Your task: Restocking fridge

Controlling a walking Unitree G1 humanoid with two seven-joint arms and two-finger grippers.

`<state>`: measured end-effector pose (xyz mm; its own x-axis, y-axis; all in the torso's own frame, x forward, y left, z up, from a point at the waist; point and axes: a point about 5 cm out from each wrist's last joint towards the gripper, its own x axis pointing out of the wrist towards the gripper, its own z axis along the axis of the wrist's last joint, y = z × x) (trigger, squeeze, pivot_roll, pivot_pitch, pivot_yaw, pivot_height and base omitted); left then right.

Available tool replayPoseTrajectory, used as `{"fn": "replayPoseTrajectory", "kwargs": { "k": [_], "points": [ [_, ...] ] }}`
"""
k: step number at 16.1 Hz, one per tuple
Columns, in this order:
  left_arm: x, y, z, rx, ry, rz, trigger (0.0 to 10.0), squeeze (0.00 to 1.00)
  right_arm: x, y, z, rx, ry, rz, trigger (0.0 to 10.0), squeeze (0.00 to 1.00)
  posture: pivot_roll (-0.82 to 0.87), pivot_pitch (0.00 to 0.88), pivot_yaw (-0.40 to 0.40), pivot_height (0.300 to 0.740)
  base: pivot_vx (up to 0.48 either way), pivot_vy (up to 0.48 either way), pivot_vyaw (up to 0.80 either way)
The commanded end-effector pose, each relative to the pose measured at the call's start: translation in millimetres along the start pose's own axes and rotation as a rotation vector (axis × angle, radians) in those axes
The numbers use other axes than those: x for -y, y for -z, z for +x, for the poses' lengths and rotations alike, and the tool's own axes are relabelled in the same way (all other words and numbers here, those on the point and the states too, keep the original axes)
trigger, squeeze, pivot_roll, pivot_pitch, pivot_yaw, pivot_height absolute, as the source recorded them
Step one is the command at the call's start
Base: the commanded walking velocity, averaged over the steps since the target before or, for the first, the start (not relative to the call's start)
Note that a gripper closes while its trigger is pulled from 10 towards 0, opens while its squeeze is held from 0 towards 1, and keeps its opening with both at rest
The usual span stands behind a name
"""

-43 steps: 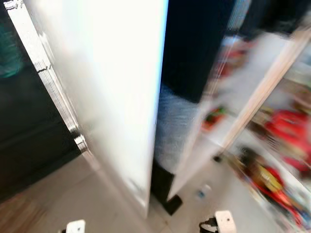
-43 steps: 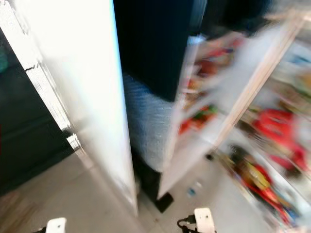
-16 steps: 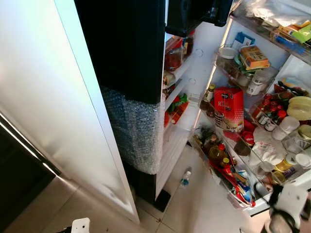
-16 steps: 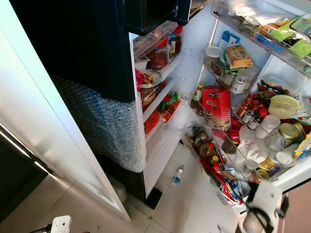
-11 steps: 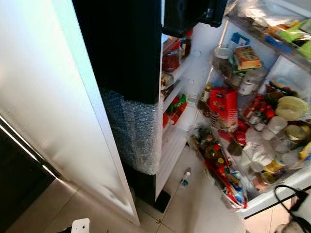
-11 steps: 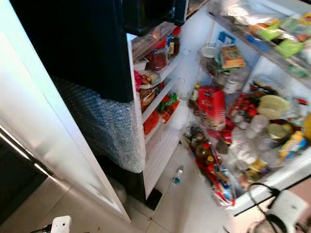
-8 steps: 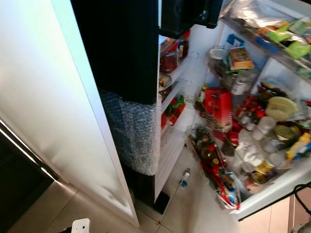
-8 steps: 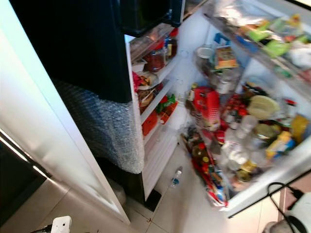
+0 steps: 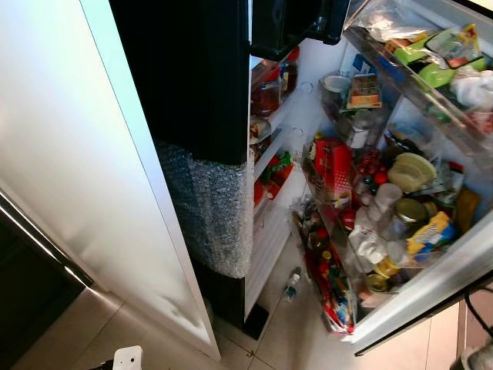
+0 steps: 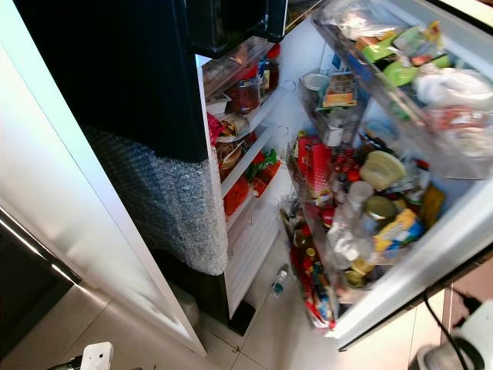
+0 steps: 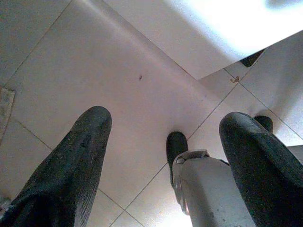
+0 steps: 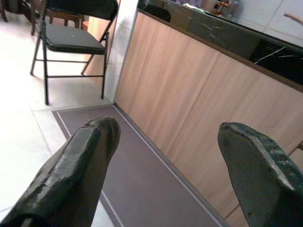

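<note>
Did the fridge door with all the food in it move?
Yes. The fridge door has swung toward the fridge shelves, closing the gap; the small bottle on the floor stayed put.

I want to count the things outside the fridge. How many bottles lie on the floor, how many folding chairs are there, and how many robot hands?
Bottle on the floor: 1
Folding chair: 1
Hands: 2, the left hand and the right hand, both open and empty
Total: 4
</note>
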<state>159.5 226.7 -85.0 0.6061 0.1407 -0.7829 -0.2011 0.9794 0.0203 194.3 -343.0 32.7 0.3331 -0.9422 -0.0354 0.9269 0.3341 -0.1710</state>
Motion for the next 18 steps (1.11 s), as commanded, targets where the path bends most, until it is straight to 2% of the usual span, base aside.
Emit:
{"fn": "replayPoseTrajectory", "kwargs": {
  "k": [1,3,4,6,8,9,10,11,13,14,15,18],
  "points": [
    [-2.9,6,-1.3,-0.029,-0.013,0.001,10.0,0.0,-0.2,-4,2.6,0.0,-0.001,0.027,10.0,0.0,-0.14,0.066,0.009,0.74,0.0,0.0,0.0],
    [-2.6,5,-1.2,-0.029,-0.006,0.005,10.0,0.0,-24.0,-14,-3.0,0.028,-0.161,0.079,10.0,0.0,-0.14,0.064,0.009,0.74,0.0,0.0,0.0],
    [-2.2,5,-1.1,-0.028,-0.004,0.007,10.0,0.0,-29.3,-15,-5.2,0.027,-0.197,0.086,10.0,0.0,-0.14,0.063,0.008,0.74,0.0,0.0,0.0],
    [-1.4,5,-1.0,-0.028,-0.002,0.008,10.0,0.0,-49.4,-17,-16.8,0.036,-0.354,0.089,10.0,0.0,-0.14,0.059,0.005,0.74,0.0,0.0,0.0],
    [-0.9,5,-0.9,-0.027,-0.001,0.006,10.0,0.0,-78.3,-25,-40.9,0.099,-0.652,0.114,10.0,0.0,-0.14,0.057,0.003,0.74,0.0,0.0,0.0],
    [-0.6,5,-0.8,-0.027,0.005,0.014,10.0,0.0,-94.7,-25,-61.3,0.084,-0.851,0.157,10.0,0.0,-0.14,0.055,0.003,0.74,0.0,0.0,0.0],
    [-0.5,5,-0.9,-0.026,0.002,0.001,10.0,0.0,-103.1,-24,-75.8,0.059,-0.972,0.203,10.0,0.0,-0.14,0.053,0.001,0.74,0.0,0.0,0.0],
    [-0.4,4,-0.8,-0.021,0.004,0.004,10.0,0.0,-107.6,-23,-85.0,0.037,-1.057,0.227,10.0,0.0,-0.14,0.053,0.0,0.74,0.0,0.0,0.0],
    [-0.5,4,-0.8,-0.021,-0.003,0.003,10.0,0.0,-112.3,-18,-94.4,0.008,-1.179,0.217,10.0,0.0,-0.14,0.053,0.0,0.74,0.0,0.0,0.0],
    [-0.5,4,-0.8,-0.02,-0.003,0.003,10.0,0.0,-116.6,-12,-103.2,-0.066,-1.288,0.213,10.0,0.0,-0.14,0.056,-0.002,0.74,0.0,0.0,0.0],
    [-0.4,4,-0.8,-0.019,-0.004,0.002,10.0,0.0,-120.5,-11,-115.8,-0.056,-1.408,0.162,10.0,0.0,-0.14,0.058,-0.003,0.74,0.0,0.0,0.0],
    [0.0,5,-0.9,-0.019,-0.003,-0.003,10.0,0.0,-124.8,-19,-117.9,-0.056,-1.47,0.204,10.0,0.0,-0.14,0.06,-0.007,0.74,0.0,0.0,0.0]
  ]
}}
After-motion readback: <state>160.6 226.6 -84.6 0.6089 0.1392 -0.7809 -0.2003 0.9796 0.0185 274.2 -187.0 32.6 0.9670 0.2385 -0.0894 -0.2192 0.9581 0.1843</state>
